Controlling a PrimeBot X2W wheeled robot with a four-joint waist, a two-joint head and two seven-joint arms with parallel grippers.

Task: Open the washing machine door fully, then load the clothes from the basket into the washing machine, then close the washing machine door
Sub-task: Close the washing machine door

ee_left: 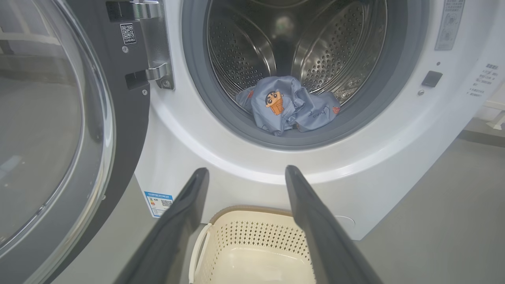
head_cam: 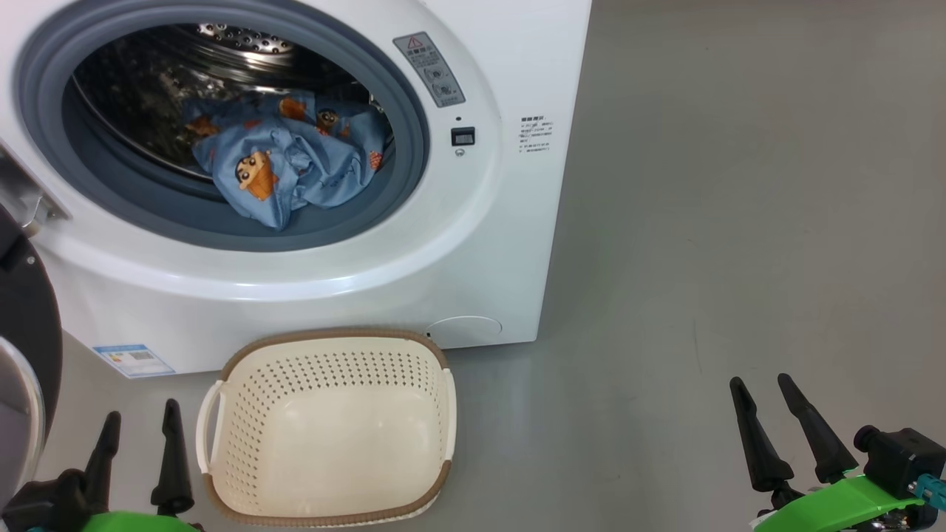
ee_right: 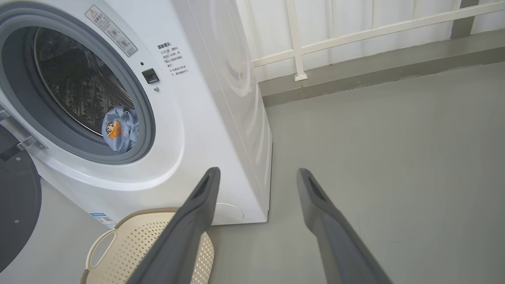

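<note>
The white washing machine (head_cam: pixel 473 244) stands with its door (ee_left: pixel 59 130) swung wide open to the left, black rim and glass bowl facing out. Blue printed clothes (head_cam: pixel 288 159) lie bunched at the front of the steel drum, also seen as clothes (ee_left: pixel 290 104) and clothes (ee_right: pixel 118 128). The cream basket (head_cam: pixel 329 425) sits on the floor in front of the machine with nothing inside it. My left gripper (head_cam: pixel 140 421) is open, low and just left of the basket. My right gripper (head_cam: pixel 765 388) is open too, over bare floor to the right of the machine.
Grey floor (head_cam: pixel 739 222) stretches to the right of the machine. A white railing (ee_right: pixel 355 35) and a low ledge run along the wall behind. The open door's rim (head_cam: pixel 29 355) stands close by my left arm.
</note>
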